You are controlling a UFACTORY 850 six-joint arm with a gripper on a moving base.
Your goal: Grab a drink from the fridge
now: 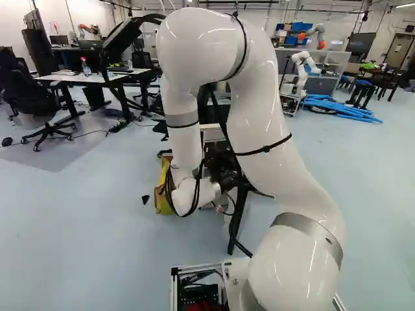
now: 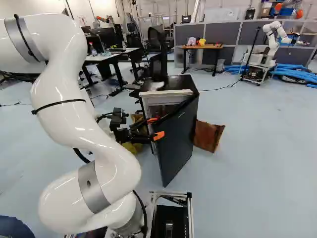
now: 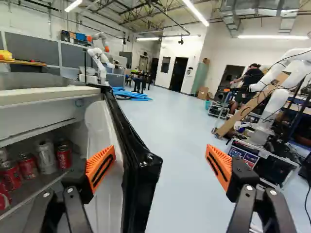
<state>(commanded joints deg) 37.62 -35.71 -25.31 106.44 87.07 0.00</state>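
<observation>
1. The step in hand, as I judge, is the opening of the fridge (image 2: 168, 83). Its door (image 3: 144, 154) is partly swung out, and no drink is taken.
2. The claw (image 3: 160, 162) has its 2 fingers spread wide, and it grips nothing between them. The door's free edge is inside this gap, much nearer to the finger on the cans' side. If this finger touches the door, I cannot tell.
3. The next move, I think, should use this finger to push the door from its inner side, so that it swings wider. Closing the fingers now would be for the door, not for a can.
4. The drinks are on a shelf inside the fridge: 1 silver can (image 3: 46, 157), with red cans (image 3: 64, 156) at its 2 sides. They lie ahead of the claw and beside it, past the finger on the inner side of the door, well outside the gap.
5. After the door is wide enough, the claw would need to come back from the edge, turn to the shelf and enter straight. The door could swing back and block it.
</observation>
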